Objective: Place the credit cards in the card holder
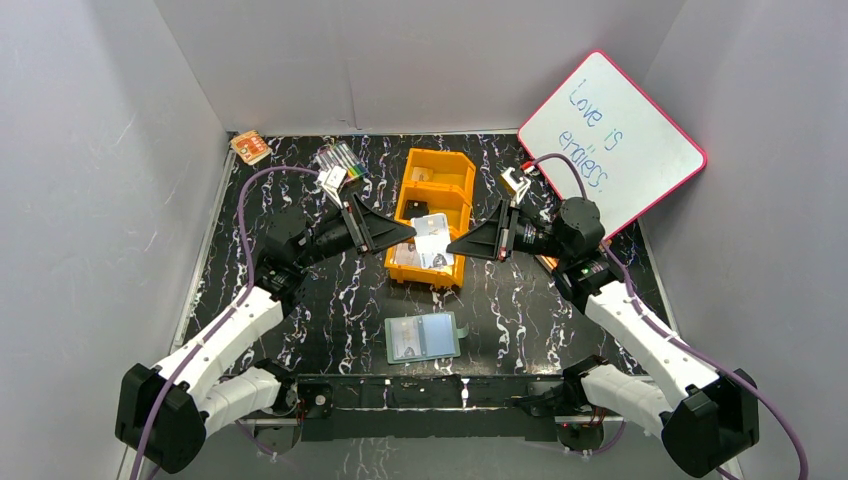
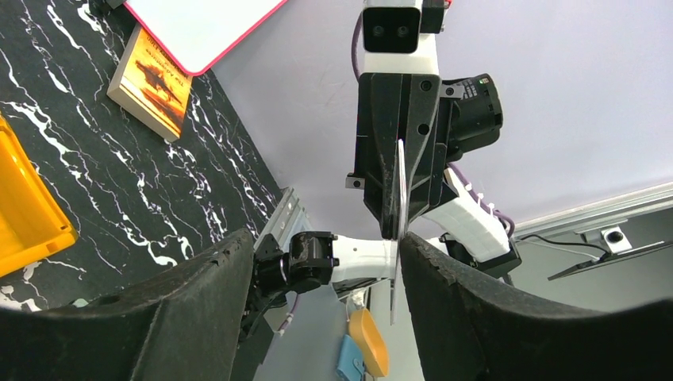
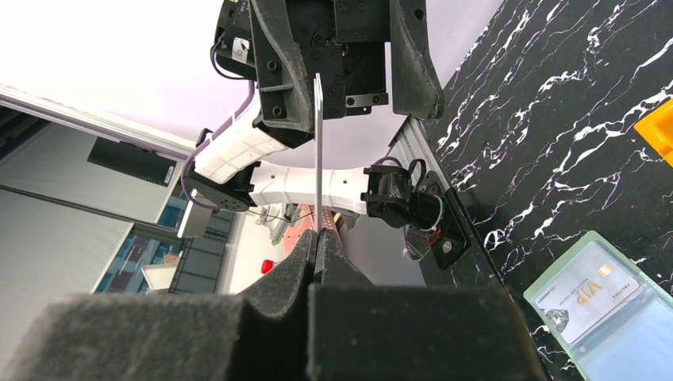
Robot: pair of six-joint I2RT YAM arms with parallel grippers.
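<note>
Over the orange plastic tray [image 1: 468, 195], the right gripper [image 1: 452, 243] is pinching a thin whitish rectangular card [image 1: 432, 240] while the left gripper [image 1: 408, 232] is flanking it spread; releasing early is probably risking a drop.

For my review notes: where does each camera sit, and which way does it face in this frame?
Top external: above and behind, looking down on the black marbled table; both arms show, meeting over the orange plastic tray.
Left wrist: looks across at the right gripper; own open fingers below.
Right wrist: faces the left gripper; own fingers shut on the thin pale card.
Shared: both wrist views show that card edge-on.
</note>
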